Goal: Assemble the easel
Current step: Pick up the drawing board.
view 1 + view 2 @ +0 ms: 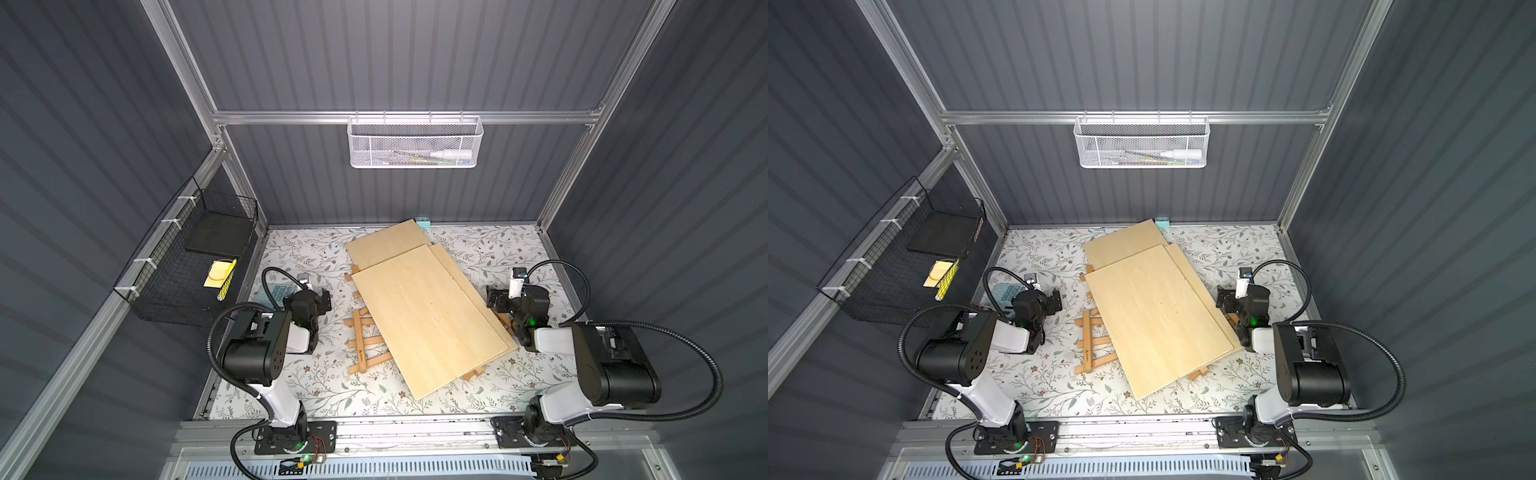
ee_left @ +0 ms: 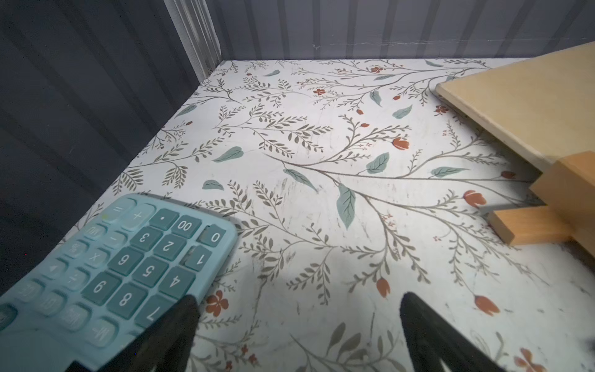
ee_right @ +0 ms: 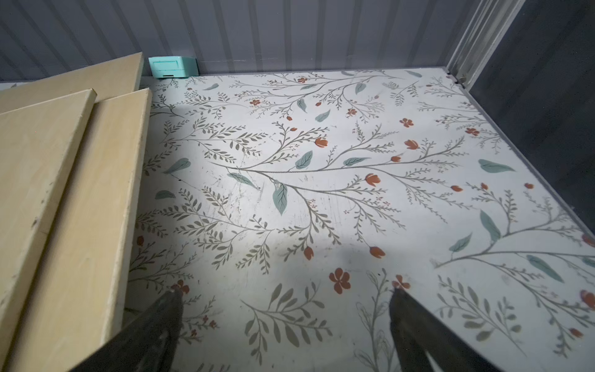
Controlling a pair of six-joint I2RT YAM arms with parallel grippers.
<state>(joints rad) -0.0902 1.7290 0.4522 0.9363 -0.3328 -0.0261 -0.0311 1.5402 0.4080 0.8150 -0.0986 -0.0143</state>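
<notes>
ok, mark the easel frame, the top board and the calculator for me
easel frame (image 1: 359, 338): in a top view, exposed slat
top board (image 1: 430, 318): in a top view, face centre
calculator (image 2: 128, 257): left wrist view, keypad

Left arm (image 1: 257, 349), right arm (image 1: 611, 365) folded low, wrists forward; both jaws spread wide, empty.

Stacked boards (image 1: 428, 320) over easel (image 1: 358, 332); open tabletop (image 1: 316, 382) alongside.
</notes>
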